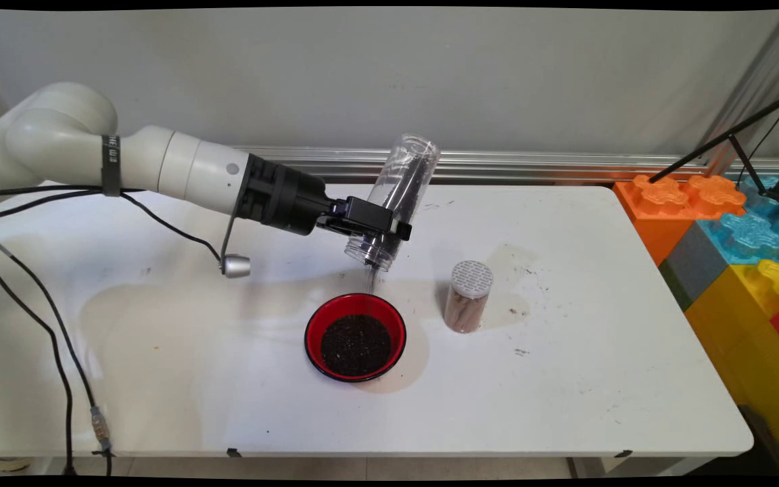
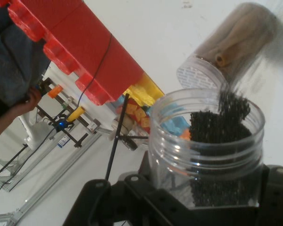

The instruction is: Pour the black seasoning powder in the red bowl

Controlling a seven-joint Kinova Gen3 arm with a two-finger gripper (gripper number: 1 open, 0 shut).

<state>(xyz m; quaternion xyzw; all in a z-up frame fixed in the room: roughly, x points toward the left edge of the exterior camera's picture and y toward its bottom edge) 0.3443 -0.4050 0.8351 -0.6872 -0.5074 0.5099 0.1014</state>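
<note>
My gripper (image 1: 381,231) is shut on a clear plastic jar (image 1: 397,196), gripped near its open threaded mouth and tipped mouth-down above the table. Dark grains run out of the jar in a thin stream into a red bowl (image 1: 356,336) just below, which holds a dark pile of them. In the hand view the jar (image 2: 207,146) stands between the fingers with dark grains spilling over its rim. A small jar with a white perforated lid (image 1: 468,296) holding brown sticks stands upright to the right of the bowl, and it appears beyond the clear jar's mouth in the hand view (image 2: 226,52).
Big toy bricks in orange, blue, grey, yellow and red (image 1: 741,237) are stacked off the table's right edge, with black tripod legs (image 1: 727,138) over them. Black cables (image 1: 58,338) hang at the left. A small metal cylinder (image 1: 235,265) dangles under the arm. Stains mark the white table (image 1: 565,379).
</note>
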